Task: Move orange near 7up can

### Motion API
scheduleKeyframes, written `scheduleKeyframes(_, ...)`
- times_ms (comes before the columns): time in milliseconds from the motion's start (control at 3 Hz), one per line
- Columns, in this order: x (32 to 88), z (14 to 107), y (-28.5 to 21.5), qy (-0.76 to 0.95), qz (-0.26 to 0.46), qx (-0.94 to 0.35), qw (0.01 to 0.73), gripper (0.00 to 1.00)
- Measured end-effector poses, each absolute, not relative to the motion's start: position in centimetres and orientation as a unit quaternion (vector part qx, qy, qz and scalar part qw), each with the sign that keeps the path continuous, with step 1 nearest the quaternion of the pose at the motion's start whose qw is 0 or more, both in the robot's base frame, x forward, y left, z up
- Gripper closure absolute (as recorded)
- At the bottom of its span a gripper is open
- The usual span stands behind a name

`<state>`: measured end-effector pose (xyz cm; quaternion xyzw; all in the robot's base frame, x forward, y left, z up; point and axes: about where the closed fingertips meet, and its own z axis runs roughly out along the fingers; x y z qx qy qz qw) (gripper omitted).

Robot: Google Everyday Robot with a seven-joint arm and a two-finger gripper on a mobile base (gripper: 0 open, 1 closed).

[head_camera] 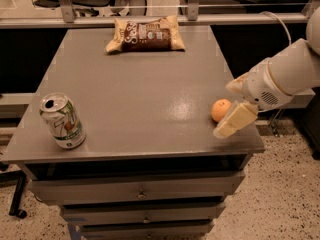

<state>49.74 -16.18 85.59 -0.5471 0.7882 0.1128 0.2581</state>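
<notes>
The orange lies on the grey table near its right front corner. The 7up can stands upright at the left front of the table, far from the orange. My gripper comes in from the right at table height, open. One cream finger lies just in front of the orange. The other finger shows behind the orange. The orange sits between them and rests on the table.
A tan-and-brown snack bag lies at the back middle of the table. Drawers sit under the tabletop. A railing and office chairs stand behind the table. The table's right edge is close to the orange.
</notes>
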Motion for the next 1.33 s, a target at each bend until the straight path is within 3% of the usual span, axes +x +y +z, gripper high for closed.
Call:
scheduleKeyframes(1000,51.4,85.3,-15.9,0.795,0.134,-0.518,0.287,0.88)
scheduleKeyframes(1333,53.2,87.3,-12.6,0.777,0.163,-0.520,0.317,1.00)
